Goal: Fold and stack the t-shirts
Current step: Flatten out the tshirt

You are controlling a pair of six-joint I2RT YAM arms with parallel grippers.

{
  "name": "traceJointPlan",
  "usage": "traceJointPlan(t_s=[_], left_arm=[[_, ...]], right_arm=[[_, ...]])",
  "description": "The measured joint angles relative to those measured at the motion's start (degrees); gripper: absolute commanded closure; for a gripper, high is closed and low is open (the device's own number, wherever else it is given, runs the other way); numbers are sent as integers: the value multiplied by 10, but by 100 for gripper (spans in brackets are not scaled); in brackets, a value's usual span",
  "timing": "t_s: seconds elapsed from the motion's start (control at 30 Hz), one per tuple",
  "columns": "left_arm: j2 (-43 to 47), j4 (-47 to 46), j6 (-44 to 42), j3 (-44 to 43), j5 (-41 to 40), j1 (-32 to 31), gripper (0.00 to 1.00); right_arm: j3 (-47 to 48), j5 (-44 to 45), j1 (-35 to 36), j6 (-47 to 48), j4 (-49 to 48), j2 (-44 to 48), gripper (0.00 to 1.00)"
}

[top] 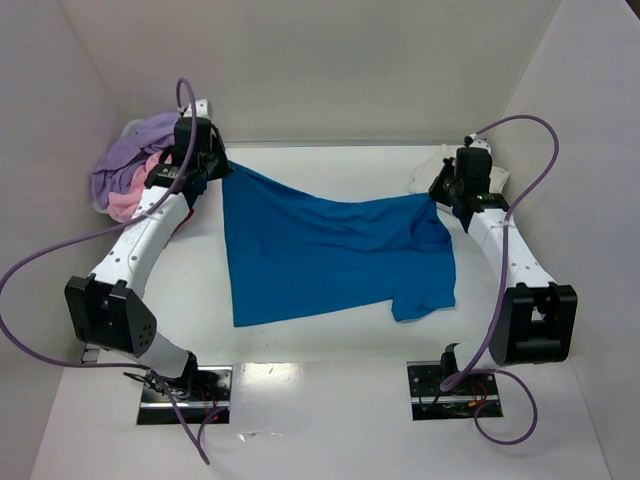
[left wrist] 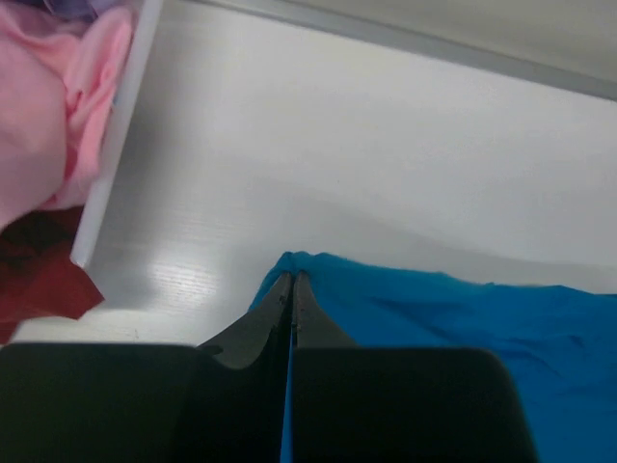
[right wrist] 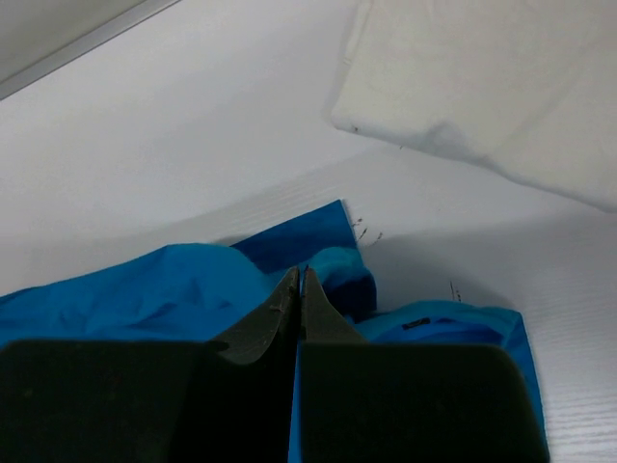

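A bright blue t-shirt point(top: 330, 255) is stretched across the middle of the table, its far edge lifted between both grippers and its near part lying flat. My left gripper point(top: 218, 165) is shut on the shirt's far left corner point(left wrist: 294, 265). My right gripper point(top: 440, 198) is shut on the far right corner point(right wrist: 333, 265). A thin strip of blue cloth shows between each pair of fingers. A white t-shirt point(top: 435, 170) lies folded at the far right, behind the right gripper point(right wrist: 301, 275). Lavender point(top: 130, 155), pink point(top: 130, 200) and dark red point(left wrist: 43, 280) shirts are piled at the far left.
The pile of shirts sits in a white basket point(left wrist: 116, 145) against the left wall, close beside my left arm. White walls close in the table on the left, back and right. Purple cables loop off both arms.
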State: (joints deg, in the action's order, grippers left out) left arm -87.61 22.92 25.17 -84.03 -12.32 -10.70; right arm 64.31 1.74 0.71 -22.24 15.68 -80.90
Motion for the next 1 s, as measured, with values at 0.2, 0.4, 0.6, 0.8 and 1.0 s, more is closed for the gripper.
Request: traceJointPlan(t_s=[0.2, 0.4, 0.6, 0.8, 1.0], left_arm=[[23, 17, -17, -29, -11, 7, 100], [46, 37, -31, -36, -13, 32, 100], [47, 54, -54, -95, -20, 42, 100], [56, 56, -58, -85, -10, 42, 100], [52, 66, -58, -39, 8, 42, 100]], right_arm=[[16, 5, 0, -3, 11, 16, 100], [26, 23, -7, -4, 42, 79, 100], [83, 6, -20, -4, 67, 106, 100], [-23, -52, -20, -21, 100, 221, 100], [-219, -167, 13, -122, 120, 284, 80]])
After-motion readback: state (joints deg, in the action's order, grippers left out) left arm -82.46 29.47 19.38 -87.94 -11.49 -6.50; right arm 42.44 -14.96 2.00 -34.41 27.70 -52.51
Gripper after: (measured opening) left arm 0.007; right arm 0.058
